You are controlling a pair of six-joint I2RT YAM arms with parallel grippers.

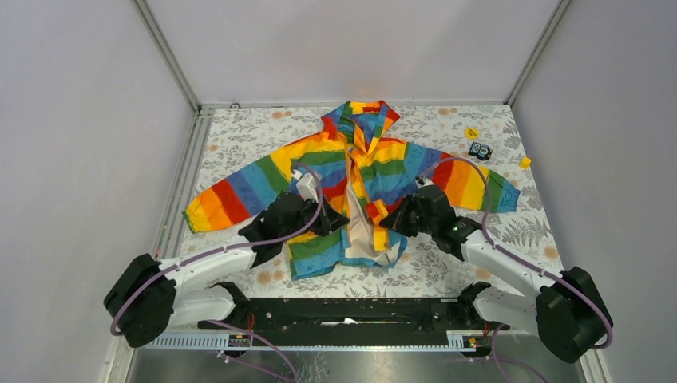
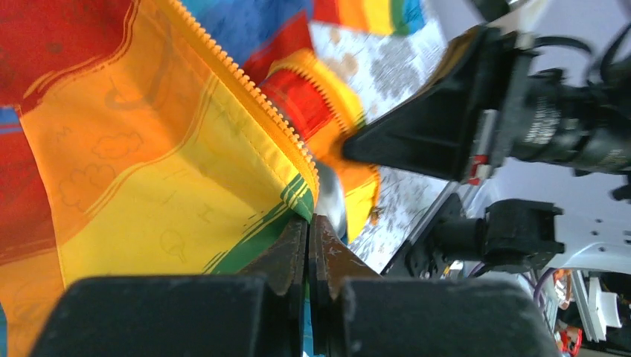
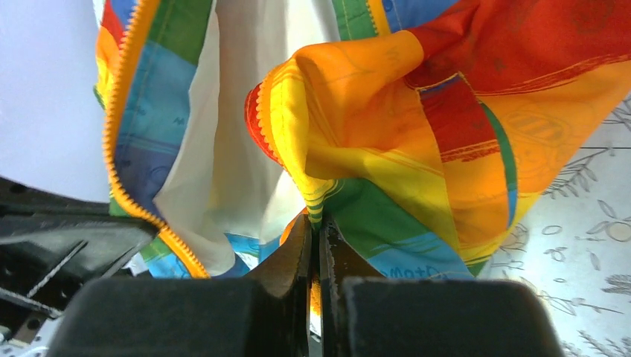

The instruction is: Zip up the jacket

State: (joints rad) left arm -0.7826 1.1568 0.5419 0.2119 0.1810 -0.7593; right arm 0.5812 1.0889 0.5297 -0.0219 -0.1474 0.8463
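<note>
Jacket: small rainbow-striped hooded fabric jacket (image 1: 375, 171), lying front-up in the middle of the bench, hood toward the far edge, sleeves spread out to left and right.
Front: parted along the lower half, white lining (image 1: 363, 231) showing between the two panels near the hem.
Zipper: orange plastic zipper teeth (image 2: 253, 97) along the left panel's edge, not joined to the other side in the wrist views.
Left gripper: black two-finger left gripper (image 2: 309, 223), fingers together, pinching the left panel's edge at a green stripe just beside the zipper teeth.
Right gripper: black two-finger right gripper (image 3: 316, 223), fingers together, clamped on a bunched fold of the right panel where yellow meets green.
Spacing: both grippers near each other on either side of the opening, not touching.
Bench: pale floral-printed bench (image 1: 447, 267), walled in white on three sides.
Far right corner: flat yellow round disc (image 1: 471, 132), small black-and-blue object (image 1: 480, 150), small yellow block (image 1: 524, 162), all off the jacket, the block near the right sleeve.
</note>
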